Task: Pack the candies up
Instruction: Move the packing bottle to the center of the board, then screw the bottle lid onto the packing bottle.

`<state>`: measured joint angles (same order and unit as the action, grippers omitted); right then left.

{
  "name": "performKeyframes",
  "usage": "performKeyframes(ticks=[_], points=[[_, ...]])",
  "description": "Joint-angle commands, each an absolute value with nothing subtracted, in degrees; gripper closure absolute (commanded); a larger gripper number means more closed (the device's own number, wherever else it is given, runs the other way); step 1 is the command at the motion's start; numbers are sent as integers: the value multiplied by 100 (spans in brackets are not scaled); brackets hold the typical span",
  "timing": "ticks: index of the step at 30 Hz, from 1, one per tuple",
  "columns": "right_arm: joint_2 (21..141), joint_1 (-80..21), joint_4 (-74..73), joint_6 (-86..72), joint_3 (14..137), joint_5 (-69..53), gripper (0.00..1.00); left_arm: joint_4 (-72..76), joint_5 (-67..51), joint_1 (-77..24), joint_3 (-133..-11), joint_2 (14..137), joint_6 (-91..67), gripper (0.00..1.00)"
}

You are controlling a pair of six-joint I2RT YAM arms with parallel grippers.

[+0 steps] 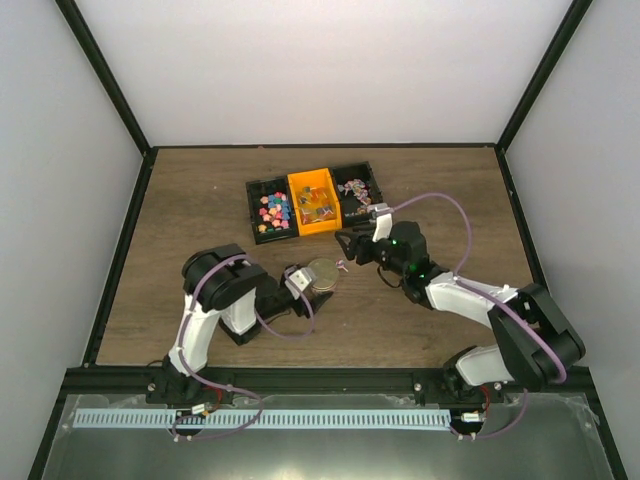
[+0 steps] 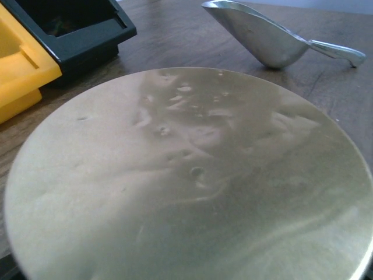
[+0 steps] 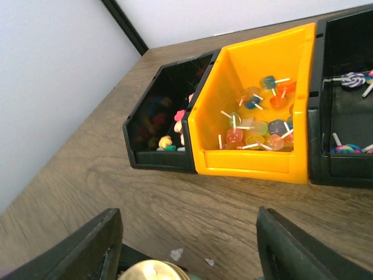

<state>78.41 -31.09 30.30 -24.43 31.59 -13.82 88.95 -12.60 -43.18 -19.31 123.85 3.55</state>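
Right hand (image 3: 189, 216) gapes open; left hand (image 1: 308, 279) unclear; sticks of candies (image 3: 258, 126) point all ways.

The candies (image 1: 275, 210), tiny and many-coloured, lie heaped loose inside the left black bin (image 1: 276, 237)

The table (image 3: 175, 198) is matt, grained brown wood, the orange bin (image 3: 250, 162) and the black bin (image 3: 152, 158) beside it are smooth moulded plastic with a slight gloss, the scoop (image 2: 262, 35) is polished bare metal, the round lid (image 2: 186, 192) has a satin, faintly dimpled sheen, and the candies (image 3: 256, 127) look glossy and translucent.
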Motion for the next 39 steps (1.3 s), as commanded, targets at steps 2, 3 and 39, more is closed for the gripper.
performKeyframes(ticks=[2, 3, 39], points=[[7955, -3069, 3491, -2820, 2906, -1992, 50, 10160, -2354, -4315, -1399, 12850, 327, 15], [8000, -3073, 3514, -2895, 2875, -2082, 53, 10160, -2471, -4300, -1405, 12864, 344, 15], [8867, -3769, 3508, -3152, 2409, -2460, 93, 10160, -2347, -4102, -1485, 13008, 206, 14]])
